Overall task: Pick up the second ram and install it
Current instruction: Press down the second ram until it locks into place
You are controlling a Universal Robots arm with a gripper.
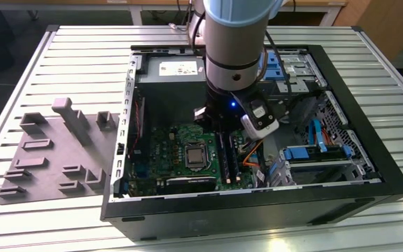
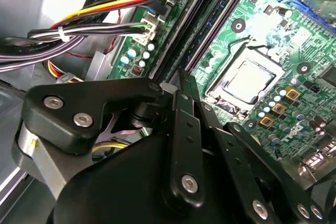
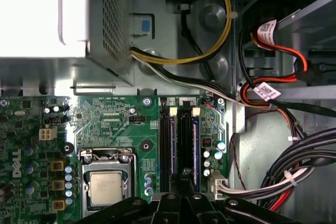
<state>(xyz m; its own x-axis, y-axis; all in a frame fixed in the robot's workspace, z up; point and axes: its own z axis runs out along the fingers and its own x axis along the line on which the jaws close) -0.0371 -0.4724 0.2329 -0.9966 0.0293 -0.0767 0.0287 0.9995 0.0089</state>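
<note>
My gripper [image 3: 184,176] hangs low inside the open computer case [image 1: 369,157], over the black memory slots [image 3: 184,140] of the green motherboard [image 3: 110,124]. Its black fingers [image 2: 181,85] are pressed together, with nothing visible between them. Two narrow dark blue ram sticks stand edge-up in the slot row, one [image 3: 170,145] nearer the processor socket [image 3: 105,187] and one [image 3: 195,145] nearer the cables. I cannot tell which of them is the second ram. In the exterior view the gripper [image 1: 220,135] is at the far end of the slots [image 1: 228,160].
A grey power supply [image 3: 79,19] sits close beyond the slots. Bundled cables [image 3: 294,166] crowd the drive-bay side. Yellow and black wires [image 2: 105,11] run beside the slots. Outside the case, a grey holder tray [image 1: 54,152] lies on the slatted table [image 1: 82,52].
</note>
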